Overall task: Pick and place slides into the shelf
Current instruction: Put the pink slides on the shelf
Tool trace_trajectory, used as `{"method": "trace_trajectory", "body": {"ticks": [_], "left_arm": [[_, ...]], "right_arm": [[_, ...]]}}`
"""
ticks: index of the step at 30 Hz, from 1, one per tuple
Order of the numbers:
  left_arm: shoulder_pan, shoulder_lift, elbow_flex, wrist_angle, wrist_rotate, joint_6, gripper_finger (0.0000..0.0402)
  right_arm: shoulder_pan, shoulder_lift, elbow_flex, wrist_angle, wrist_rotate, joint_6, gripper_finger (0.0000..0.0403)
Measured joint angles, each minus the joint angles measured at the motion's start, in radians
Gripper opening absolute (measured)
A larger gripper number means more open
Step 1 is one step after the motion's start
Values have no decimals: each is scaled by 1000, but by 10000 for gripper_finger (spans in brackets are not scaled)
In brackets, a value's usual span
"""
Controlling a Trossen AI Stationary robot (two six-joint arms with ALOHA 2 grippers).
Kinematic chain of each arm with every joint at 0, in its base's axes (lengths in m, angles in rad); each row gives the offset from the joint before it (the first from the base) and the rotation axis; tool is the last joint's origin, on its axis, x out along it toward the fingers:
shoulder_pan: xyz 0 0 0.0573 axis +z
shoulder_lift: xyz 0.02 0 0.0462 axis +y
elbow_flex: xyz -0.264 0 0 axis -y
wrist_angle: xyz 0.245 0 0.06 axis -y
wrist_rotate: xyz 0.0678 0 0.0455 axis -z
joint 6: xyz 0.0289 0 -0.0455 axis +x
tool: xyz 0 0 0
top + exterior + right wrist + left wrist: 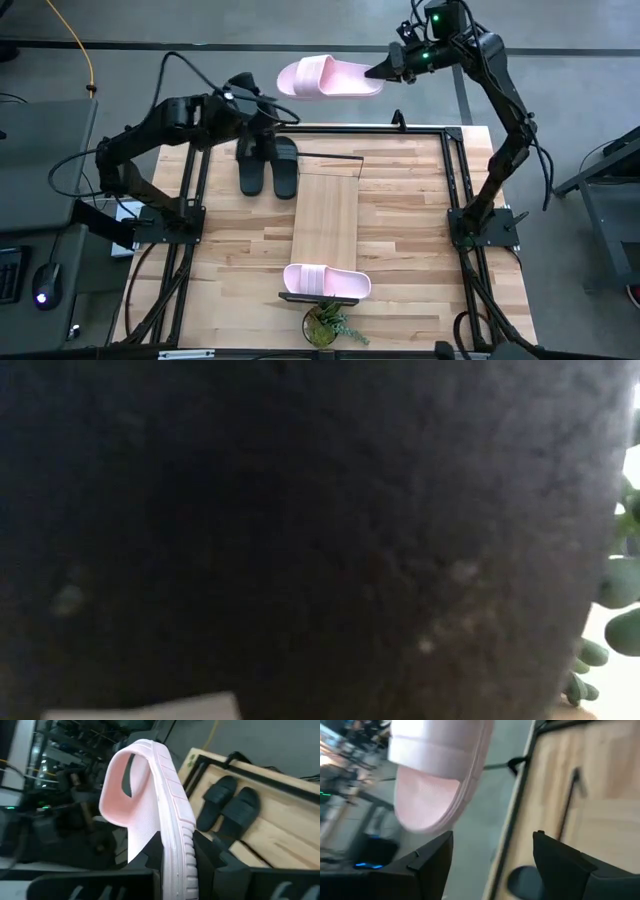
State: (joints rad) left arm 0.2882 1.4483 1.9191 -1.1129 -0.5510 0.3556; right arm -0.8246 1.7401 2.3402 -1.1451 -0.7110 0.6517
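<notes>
A pale pink slide (330,77) hangs in the air beyond the table's far edge, held by my right gripper (385,70); the right wrist view shows it edge-on (165,805). My left gripper (275,120) is open above the table's far edge, over the black pair (268,165), and touches nothing. In its wrist view (492,842) the pink slide (440,775) floats ahead. The black pair lies side by side on the tabletop. The second pink slide (327,281) rests sole-down on the near end of the shelf plank (325,220). My right gripper pinches the pink slide's heel end (175,845) between its two fingers, one on the footbed side and one on the underside. The fingers come level from the table's right, along the slide's length. The slide is lifted clear, its strap end pointing left, away from the gripper.
A small potted plant (330,325) stands at the table's near edge, and its dark pot (300,530) fills the low view. Black frame bars (455,170) border the tabletop. A thin black bar (330,157) marks the shelf's far end. Bare plank lies between the slides.
</notes>
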Motion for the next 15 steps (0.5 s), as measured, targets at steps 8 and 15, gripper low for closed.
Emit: {"method": "trace_trajectory", "body": {"ticks": [8, 15], "left_arm": [[1, -118, 0, -1, 105, -140, 231], [0, -193, 0, -11, 109, -224, 213]], "right_arm": [[-32, -26, 0, -80, 7, -88, 35], [-14, -81, 0, -91, 8, -114, 35]]}}
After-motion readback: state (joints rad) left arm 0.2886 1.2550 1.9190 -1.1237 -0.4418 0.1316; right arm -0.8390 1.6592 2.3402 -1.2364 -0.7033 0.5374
